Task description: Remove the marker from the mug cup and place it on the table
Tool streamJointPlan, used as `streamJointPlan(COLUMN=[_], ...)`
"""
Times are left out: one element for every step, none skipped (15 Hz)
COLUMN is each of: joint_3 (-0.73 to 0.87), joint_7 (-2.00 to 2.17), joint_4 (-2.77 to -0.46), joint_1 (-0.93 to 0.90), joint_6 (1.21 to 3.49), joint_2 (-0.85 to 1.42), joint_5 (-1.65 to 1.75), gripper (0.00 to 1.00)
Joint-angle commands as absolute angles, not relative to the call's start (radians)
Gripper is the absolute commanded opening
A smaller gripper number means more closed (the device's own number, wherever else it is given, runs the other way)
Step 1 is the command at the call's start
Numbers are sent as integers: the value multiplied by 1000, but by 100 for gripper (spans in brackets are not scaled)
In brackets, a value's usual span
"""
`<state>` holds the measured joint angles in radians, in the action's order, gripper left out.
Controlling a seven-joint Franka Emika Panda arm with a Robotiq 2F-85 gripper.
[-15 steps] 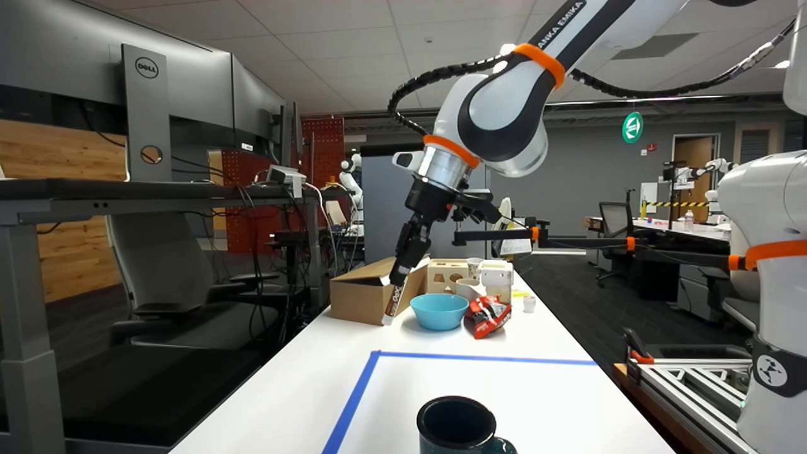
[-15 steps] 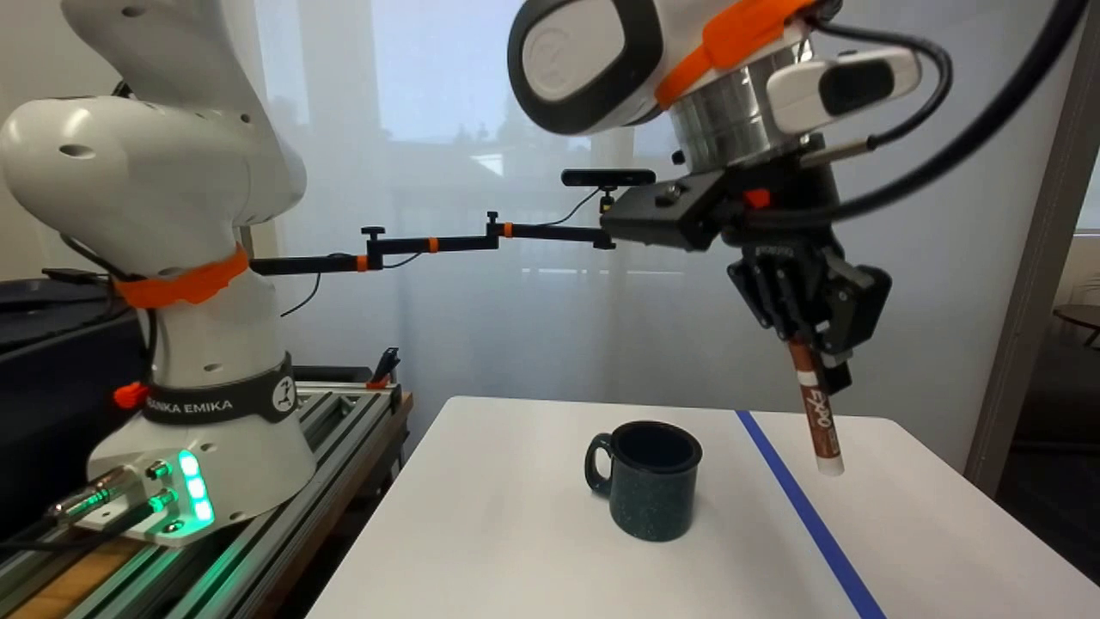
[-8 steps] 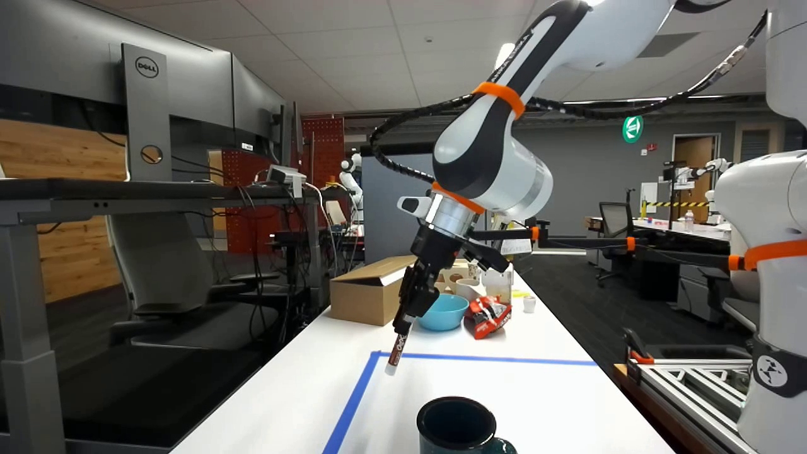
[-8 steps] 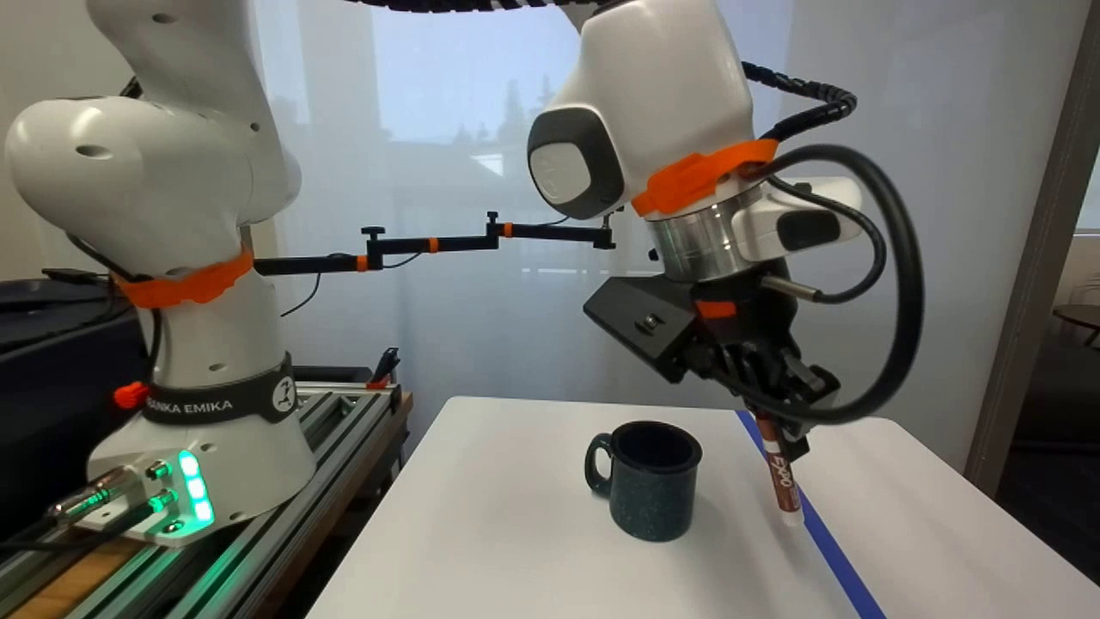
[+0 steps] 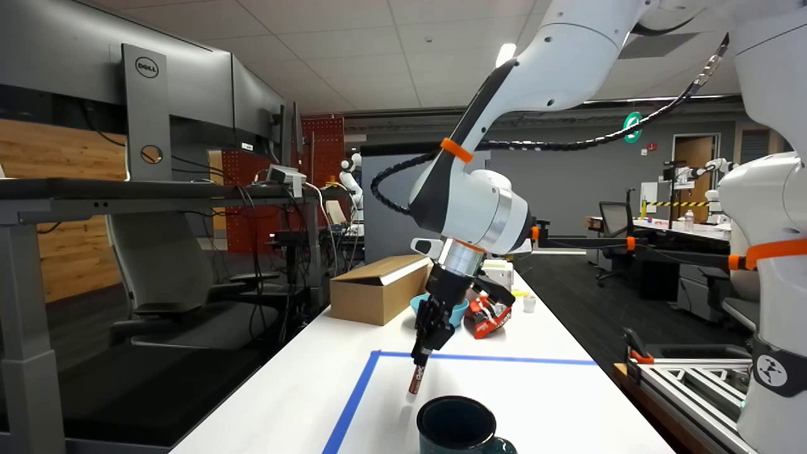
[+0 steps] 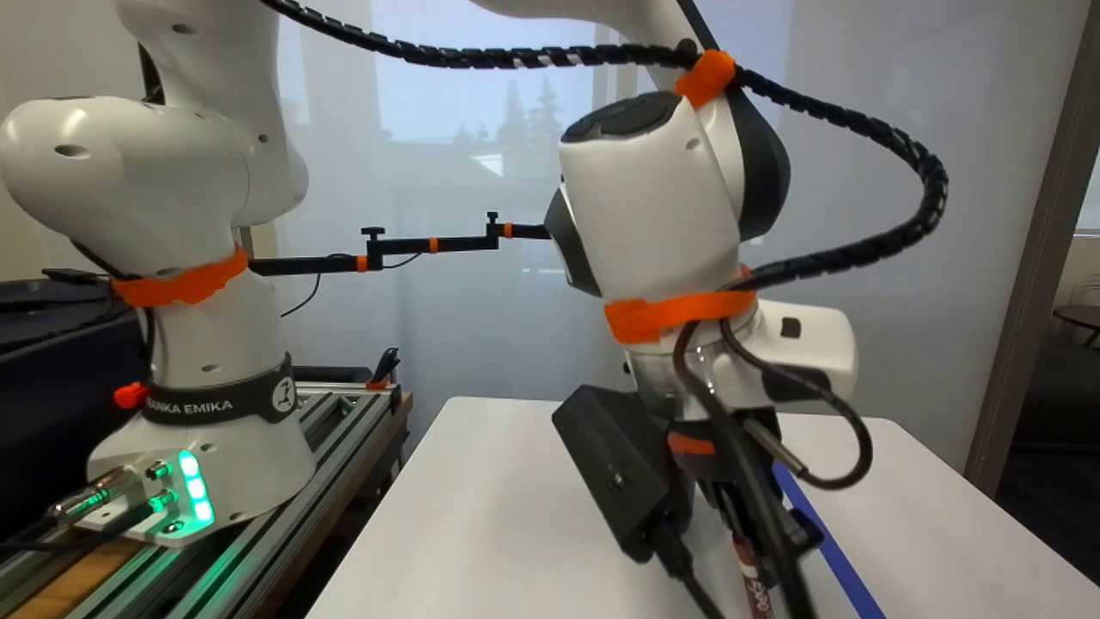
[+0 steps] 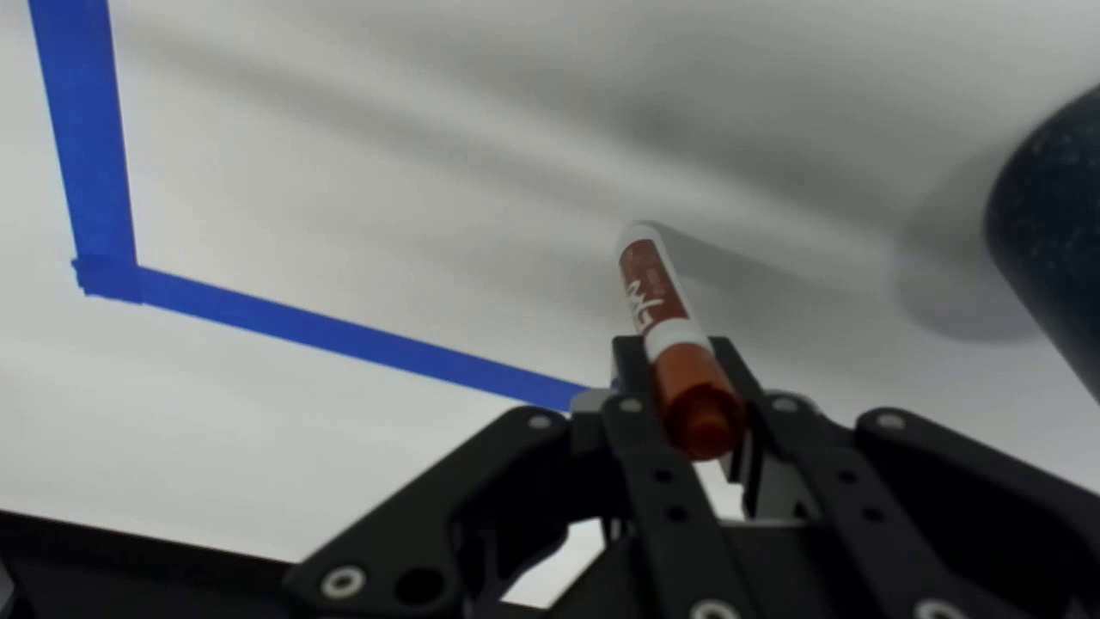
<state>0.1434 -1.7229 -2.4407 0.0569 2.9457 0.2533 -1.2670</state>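
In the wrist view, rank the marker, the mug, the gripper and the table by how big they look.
Largest to smallest:
1. table, filling much of the picture
2. gripper
3. mug, cut off by the picture's edge
4. marker

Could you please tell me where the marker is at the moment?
In the wrist view, the marker is just right of centre, held between the fingers, with the mug to its right and blue tape to its left.
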Motion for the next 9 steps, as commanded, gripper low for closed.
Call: streamJointPlan(joint_3=[124,124,123,124,127,131,133,135,139], joint_7=[-1890,-1916,-1933,-1947,-1952,-1949,-1946,-1943,-1930], joint_4=[-2363,-2351,-2345,-2344,-2349,-2359,-2368,-2377,-2387], joint_1=[116,123,128,132,133,131,131,128,126], joint_6=[2921,2919,2914,2911,2909,2913,2914,2922,2924], joint_2=[381,386,393,396,397,394,393,391,389], joint_5=[-1388,-1406,-1415,-1422,-1420,-1412,-1402,-1396,-1384], gripper=[5,5,5,5,5,5,5,5,5])
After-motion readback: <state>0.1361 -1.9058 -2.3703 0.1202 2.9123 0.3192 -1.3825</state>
